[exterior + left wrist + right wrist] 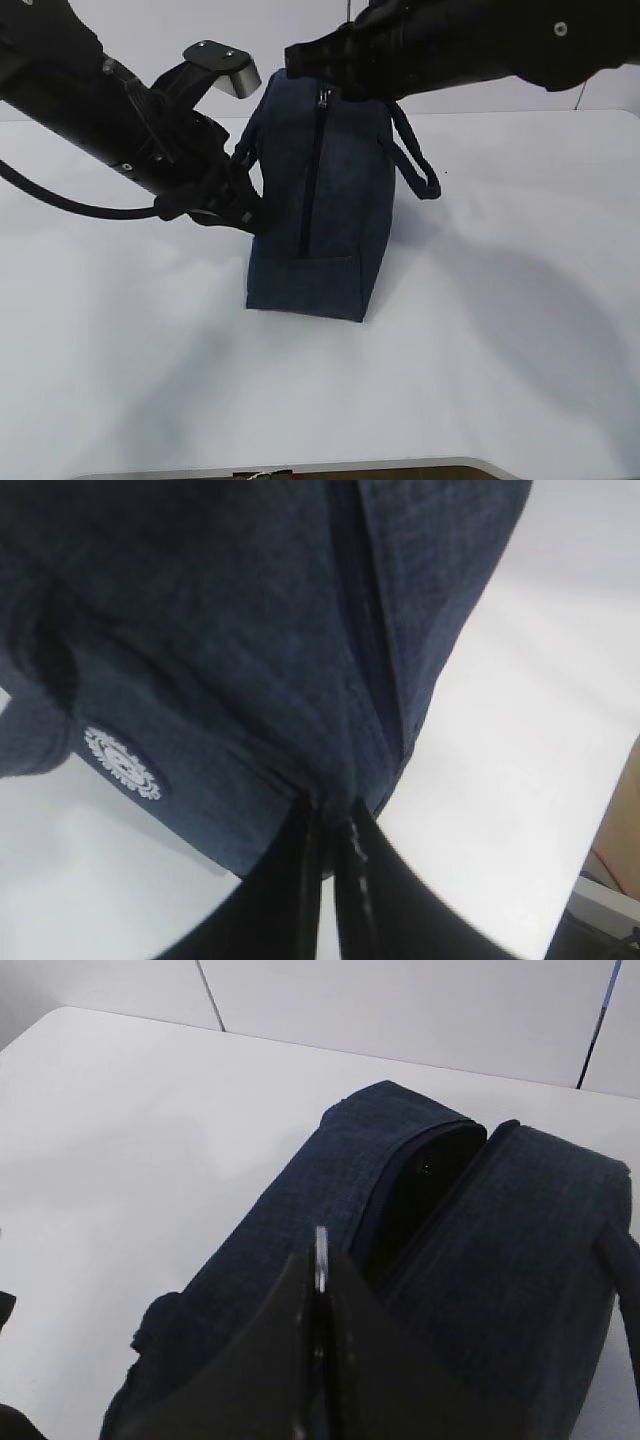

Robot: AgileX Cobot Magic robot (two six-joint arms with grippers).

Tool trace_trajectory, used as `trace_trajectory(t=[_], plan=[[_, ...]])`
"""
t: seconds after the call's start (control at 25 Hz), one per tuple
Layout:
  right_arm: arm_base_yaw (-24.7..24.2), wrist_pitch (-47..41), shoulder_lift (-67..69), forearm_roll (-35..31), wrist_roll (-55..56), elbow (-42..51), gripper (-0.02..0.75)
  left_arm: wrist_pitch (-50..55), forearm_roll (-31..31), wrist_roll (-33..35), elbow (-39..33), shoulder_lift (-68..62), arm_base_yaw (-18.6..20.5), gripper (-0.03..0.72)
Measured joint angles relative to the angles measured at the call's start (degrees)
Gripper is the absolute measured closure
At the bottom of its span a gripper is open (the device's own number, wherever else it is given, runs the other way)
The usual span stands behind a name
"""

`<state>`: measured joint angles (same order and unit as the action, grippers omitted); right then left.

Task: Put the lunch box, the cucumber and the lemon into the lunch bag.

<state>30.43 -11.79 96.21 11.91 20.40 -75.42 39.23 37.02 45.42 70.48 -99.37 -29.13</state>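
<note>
The dark navy lunch bag point(335, 200) stands upright in the middle of the white table. My left gripper point(243, 205) is shut on the fabric of the bag's end; the left wrist view shows the fingertips point(352, 830) pinching the cloth beside the zipper seam point(365, 660). My right gripper point(322, 92) is at the bag's top, shut on the metal ring pull point(321, 1250). The zipper is open at the far end of the top point(415, 1195), with a dark gap showing. The lunch box, the cucumber and the lemon are out of view.
A strap handle point(415, 160) hangs off the bag's right side. A round white logo patch point(122, 763) sits on the bag's side. The white table point(500, 350) has its front edge point(300, 468) near the bottom of the exterior view.
</note>
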Motion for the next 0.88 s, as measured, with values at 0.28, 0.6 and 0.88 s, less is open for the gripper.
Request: trace_trajectory(t=[0.28, 0.6, 0.88], plan=[[-0.4, 0.0, 0.0, 0.0, 0.1, 0.0, 0.733, 1.2, -1.9, 0.0, 0.0, 2.2, 0.0, 0.704], [-0.4, 0.0, 1.3, -1.1, 0.1, -0.6, 0.733, 4.2, -3.9, 0.0, 0.0, 3.0, 0.0, 0.705], [-0.4, -1.5, 2.3, -1.3, 0.1, -4.4, 0.733, 7.0, -4.8, 0.0, 0.0, 3.0, 0.0, 0.705]])
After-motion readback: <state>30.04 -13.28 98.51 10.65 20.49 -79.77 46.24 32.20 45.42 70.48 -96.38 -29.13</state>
